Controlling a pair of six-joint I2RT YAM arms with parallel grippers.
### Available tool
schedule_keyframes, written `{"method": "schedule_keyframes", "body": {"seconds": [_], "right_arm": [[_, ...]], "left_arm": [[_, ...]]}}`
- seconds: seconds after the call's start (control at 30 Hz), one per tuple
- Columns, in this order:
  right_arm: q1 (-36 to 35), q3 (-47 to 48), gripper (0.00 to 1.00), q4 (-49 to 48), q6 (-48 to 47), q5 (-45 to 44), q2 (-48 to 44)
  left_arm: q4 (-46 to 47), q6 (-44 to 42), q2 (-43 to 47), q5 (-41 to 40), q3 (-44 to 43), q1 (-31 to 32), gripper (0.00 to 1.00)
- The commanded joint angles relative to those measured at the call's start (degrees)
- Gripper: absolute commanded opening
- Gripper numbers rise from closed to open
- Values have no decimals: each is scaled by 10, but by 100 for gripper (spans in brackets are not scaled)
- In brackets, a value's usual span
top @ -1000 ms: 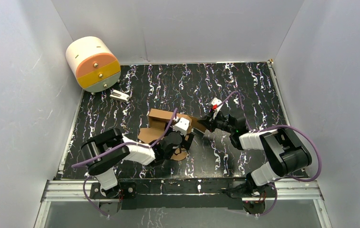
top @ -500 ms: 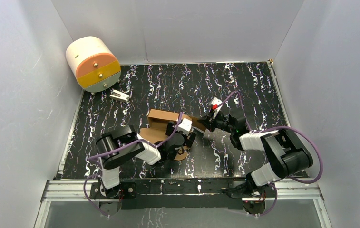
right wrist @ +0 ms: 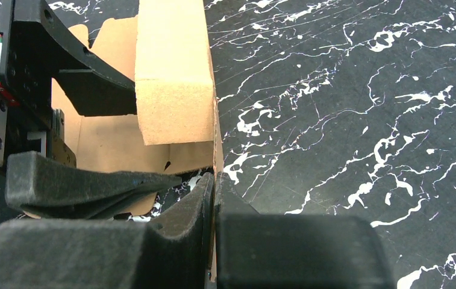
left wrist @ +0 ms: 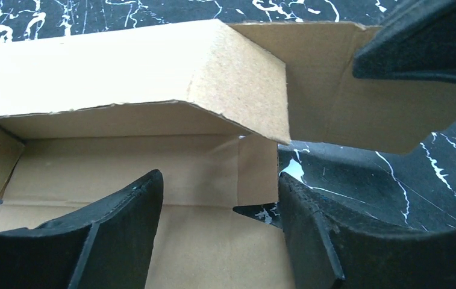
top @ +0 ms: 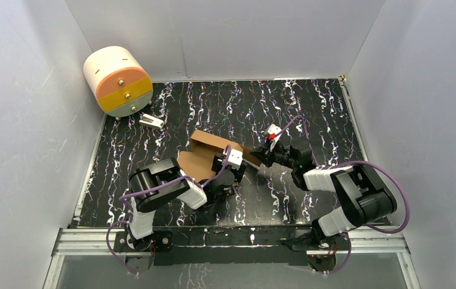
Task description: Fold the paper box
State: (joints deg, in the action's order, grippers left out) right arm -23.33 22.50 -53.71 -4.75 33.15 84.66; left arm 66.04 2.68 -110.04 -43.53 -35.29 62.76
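Two tools work the paper box [top: 206,158] at mid-frame on the bench [top: 309,108]. Your right tool [right wrist: 213,186] is clamped on its right edge, likely anchoring it. Your left tool [left wrist: 219,192] stands apart over the raised wall's corner, seemingly ready to fold.

drawer unit [top: 117,81] rear left, paper box [top: 204,158] centre

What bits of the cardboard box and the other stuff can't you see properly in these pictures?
- Top view: the near side of the paper box is hidden under the left gripper.
- Left wrist view: the box's left end is cut off by the picture edge.
- Right wrist view: the right gripper pinches a flap, and its fingers hide how much.
- Top view: the small white thing is too small to identify.
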Motion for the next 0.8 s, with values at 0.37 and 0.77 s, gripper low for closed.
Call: {"method": "schedule_keyframes", "body": {"seconds": [0.37, 0.77], "right_arm": [[-2, -5, 10, -16, -11, 13, -18], [-2, 0, 26, -29, 11, 20, -7]], "left_arm": [[59, 55, 47, -51, 24, -9, 59], [54, 130, 55, -2, 64, -37, 56]]}}
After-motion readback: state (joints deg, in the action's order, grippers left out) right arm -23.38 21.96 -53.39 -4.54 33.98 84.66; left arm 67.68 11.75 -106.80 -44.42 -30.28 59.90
